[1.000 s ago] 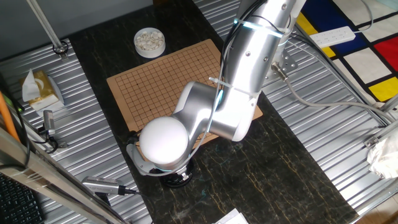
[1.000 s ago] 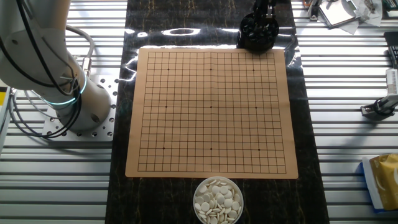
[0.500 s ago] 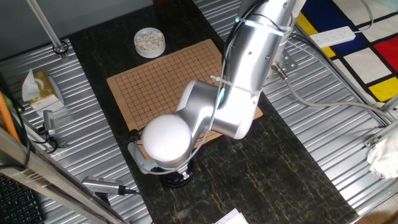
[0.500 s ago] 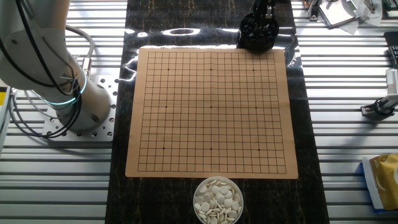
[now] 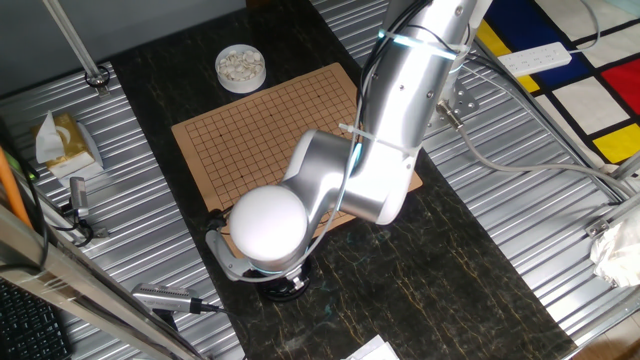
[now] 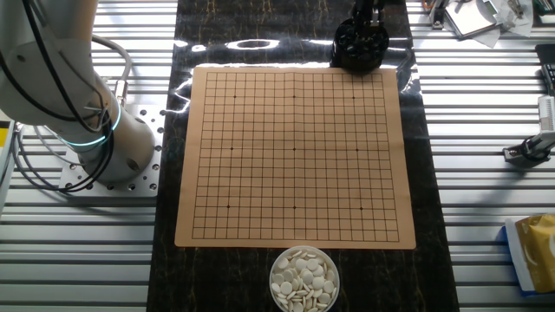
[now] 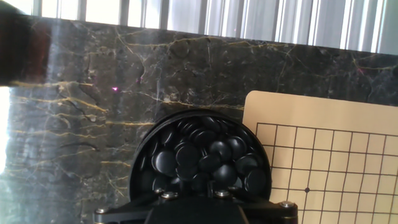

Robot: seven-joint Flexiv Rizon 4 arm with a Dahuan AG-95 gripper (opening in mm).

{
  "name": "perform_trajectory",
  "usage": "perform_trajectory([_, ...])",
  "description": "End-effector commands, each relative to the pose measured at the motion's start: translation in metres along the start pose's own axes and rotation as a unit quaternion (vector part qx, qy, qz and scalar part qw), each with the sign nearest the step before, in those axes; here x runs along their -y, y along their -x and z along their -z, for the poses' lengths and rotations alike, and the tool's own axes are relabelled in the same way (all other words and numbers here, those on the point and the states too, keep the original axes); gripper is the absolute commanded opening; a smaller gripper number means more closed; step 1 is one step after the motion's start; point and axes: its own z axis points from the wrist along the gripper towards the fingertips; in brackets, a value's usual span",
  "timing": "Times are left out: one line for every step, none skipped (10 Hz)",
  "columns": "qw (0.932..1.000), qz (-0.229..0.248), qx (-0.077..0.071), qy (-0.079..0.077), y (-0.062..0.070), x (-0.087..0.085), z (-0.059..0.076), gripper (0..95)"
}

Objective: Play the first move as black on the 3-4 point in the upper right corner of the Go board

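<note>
The silver arm (image 5: 385, 130) rises from its base (image 6: 108, 160) at one long side of the table and reaches across toward the opposite long edge, bending at a rounded white-capped joint (image 5: 265, 225). The wrist points straight down. The gripper (image 6: 364, 17) hangs low at that edge; only its dark mounting bar shows at the bottom of the hand view, so the fingers' spacing cannot be judged.

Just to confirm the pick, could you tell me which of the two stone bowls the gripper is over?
The black bowl of black stones, beyond the board's far edge; the white-stone bowl sits opposite.
</note>
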Motion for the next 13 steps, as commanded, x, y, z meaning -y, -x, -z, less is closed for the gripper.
perform_trajectory([1.0, -0.002, 0.001, -0.002, -0.0002, 0.0005, 0.0, 19.0])
perform_trajectory([1.0, -0.002, 0.002, -0.002, -0.0002, 0.0005, 0.0, 19.0])
perform_trajectory([1.0, -0.002, 0.002, -0.003, -0.0002, 0.0005, 0.0, 0.0])
perform_trajectory([1.0, -0.002, 0.001, -0.003, -0.0002, 0.0005, 0.0, 0.0])
perform_trajectory([1.0, -0.003, 0.001, -0.004, -0.0002, 0.0005, 0.0, 0.0])
perform_trajectory([1.0, -0.003, 0.001, -0.004, -0.0002, 0.0005, 0.0, 0.0])
perform_trajectory([1.0, -0.004, 0.001, -0.004, -0.0002, 0.0005, 0.0, 0.0])
perform_trajectory([1.0, -0.004, 0.002, -0.004, -0.0002, 0.0005, 0.0, 0.0])
perform_trajectory([1.0, -0.004, 0.003, -0.003, -0.0002, 0.0005, 0.0002, 0.0])
perform_trajectory([1.0, -0.003, 0.003, -0.002, -0.0002, 0.0005, 0.0004, 0.0])
perform_trajectory([1.0, -0.003, 0.003, -0.002, -0.0002, 0.0005, 0.0004, 0.0])
perform_trajectory([1.0, -0.003, 0.004, -0.002, -0.0003, 0.0005, 0.0005, 0.0])
perform_trajectory([1.0, -0.003, 0.004, -0.002, -0.0003, 0.0005, 0.0006, 0.0])
